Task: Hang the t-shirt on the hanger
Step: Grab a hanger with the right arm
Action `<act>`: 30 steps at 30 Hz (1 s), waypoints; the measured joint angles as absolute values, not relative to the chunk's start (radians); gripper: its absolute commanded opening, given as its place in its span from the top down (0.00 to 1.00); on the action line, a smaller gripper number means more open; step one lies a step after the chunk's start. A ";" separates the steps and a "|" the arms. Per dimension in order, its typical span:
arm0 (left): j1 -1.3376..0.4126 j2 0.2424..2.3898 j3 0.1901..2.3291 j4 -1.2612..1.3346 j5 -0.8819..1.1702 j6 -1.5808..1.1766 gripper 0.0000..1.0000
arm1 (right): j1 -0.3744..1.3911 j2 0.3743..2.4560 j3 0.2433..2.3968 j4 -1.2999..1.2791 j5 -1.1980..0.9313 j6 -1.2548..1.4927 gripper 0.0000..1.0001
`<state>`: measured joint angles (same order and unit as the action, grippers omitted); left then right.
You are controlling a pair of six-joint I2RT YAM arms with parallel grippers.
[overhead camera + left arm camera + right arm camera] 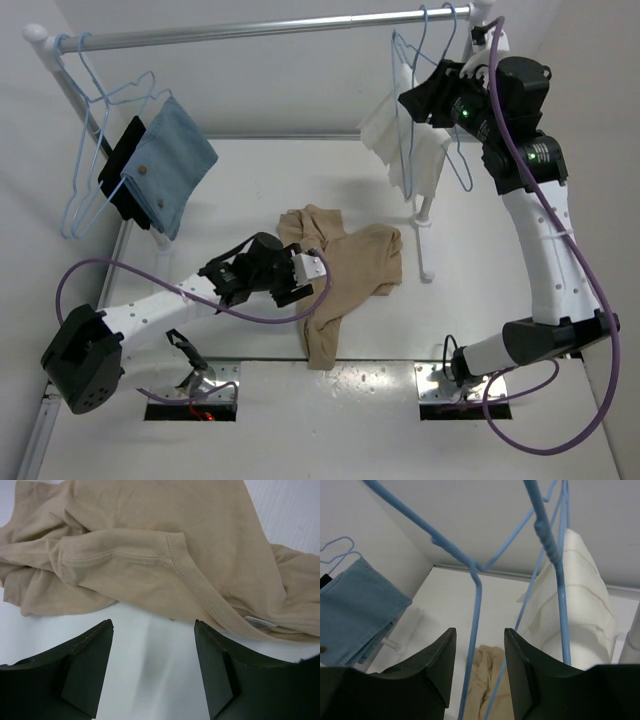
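Spreading across most of the overhead view is the white counter point(300, 180); a metal rail point(270, 28) runs along its far side on white posts; the tan t-shirt point(345, 262) lies crumpled on the counter near the middle, toward the near edge, one part trailing down toward the arm bases; from the left wrist its stitched hem and folded layers point(150, 530) fill the upper part of the picture.

At the left end of the rail hangs a light-blue cloth point(172, 165), folded over a hanger; near the right end hangs a white cloth point(400, 135), draped beside several pale-blue wire hangers; more of these hangers point(85, 190) sit at the left end.

From the right wrist, the wire of the hanger point(477, 611) drops straight through the gap of the right hand point(480, 632); the fingers stand apart at a narrow spread, the gap far wider than the wire, nothing pinched; whether the wire lies between the fingers or just beyond them cannot be told; the t-shirt shows far below it on the counter.

Low over the counter, the left hand point(153, 625) is spread wide and holds nothing; its fingertips stop just short of the t-shirt's near edge, bare counter between them.
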<state>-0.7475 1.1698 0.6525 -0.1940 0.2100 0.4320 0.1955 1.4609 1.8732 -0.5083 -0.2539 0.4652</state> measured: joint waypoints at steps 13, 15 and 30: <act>-0.746 1.137 0.615 -0.173 0.188 0.432 0.28 | 0.234 1.465 1.826 -0.410 -0.233 0.481 1.00; -0.746 1.134 0.614 -0.170 0.186 0.432 0.28 | 0.241 1.465 1.824 -0.398 -0.239 0.482 1.00; -0.746 1.134 0.598 -0.161 0.177 0.426 0.28 | 0.282 1.356 1.679 -0.172 -0.351 0.467 1.00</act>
<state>-0.7464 1.1339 0.5980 -0.1608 0.1768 0.4255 0.2821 1.3560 1.6794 -0.1719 -0.3508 0.4667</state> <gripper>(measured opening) 0.716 0.017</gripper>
